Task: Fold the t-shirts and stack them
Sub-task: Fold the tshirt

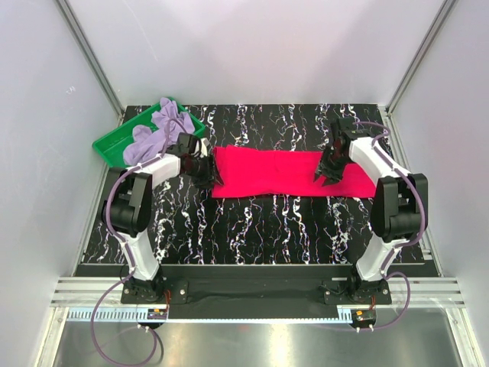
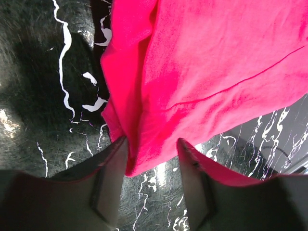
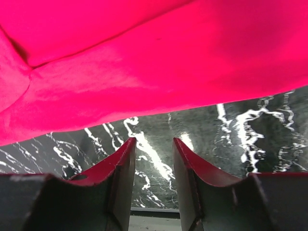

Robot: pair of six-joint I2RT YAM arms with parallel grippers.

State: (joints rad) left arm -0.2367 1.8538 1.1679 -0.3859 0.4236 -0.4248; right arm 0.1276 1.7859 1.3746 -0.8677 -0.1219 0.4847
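**Entry 1. Crimson t-shirt** (image 1: 275, 172). Soft knit cloth, folded into one long flat band across the middle of the table (image 1: 252, 222). The table is a glossy black slab veined in white.

**Entry 2. Lavender t-shirt** (image 1: 157, 131). Pale cloth, a crumpled heap inside the green tray (image 1: 107, 147). The tray is a shallow plastic rectangle set askew at the table's far-left corner.

**Entry 3. Left gripper** (image 1: 205, 170). At the left end of the crimson band.
- Top view: shows its place only; the jaws are too small to read.
- Left wrist view: the jaws stand partly apart. A doubled corner of crimson cloth reaches down between the grey fingers (image 2: 113, 178), with marbled table showing below it in the gap. Whether the pads press the cloth cannot be told.
- This view shows the layered fold and a thin stitched seam running across the fabric.

**Entry 4. Right gripper** (image 1: 327, 174). Over the right end of the band.
- Right wrist view: the jaws are partly apart with nothing between them, and bare table shows in the gap.
- The shirt's smooth edge, with one crease, lies just beyond the fingertips.
- The dark fingers carry a red glow along their rims.

**Note.** Only the top view shows the tray, the lavender shirt and the whole band.
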